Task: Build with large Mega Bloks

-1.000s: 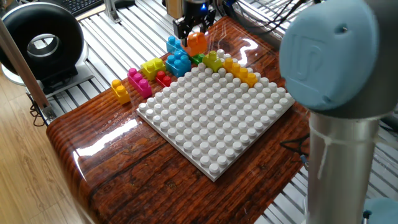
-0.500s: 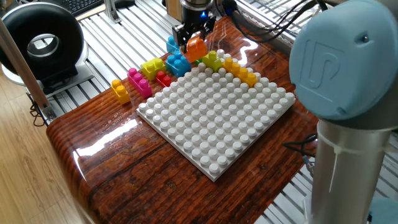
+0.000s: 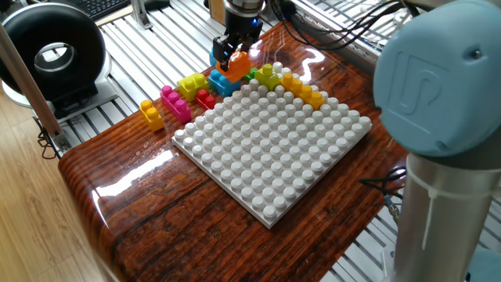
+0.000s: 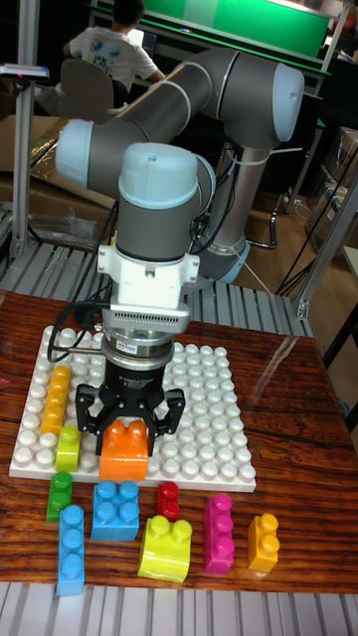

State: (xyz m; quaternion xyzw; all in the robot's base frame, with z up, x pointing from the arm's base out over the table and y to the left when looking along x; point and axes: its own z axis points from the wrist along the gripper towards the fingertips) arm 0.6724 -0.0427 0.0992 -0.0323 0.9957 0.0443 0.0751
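Gripper (image 3: 234,53) clamped on an orange brick (image 3: 238,62).
Fixed view: the brick hangs at twelve o'clock of the white baseplate (image 3: 274,141), over the blue brick (image 3: 225,80). Tall view: gripper (image 4: 130,429) pinches the orange brick (image 4: 124,449) at the baseplate's (image 4: 214,437) six o'clock edge, above the loose bricks (image 4: 164,545).
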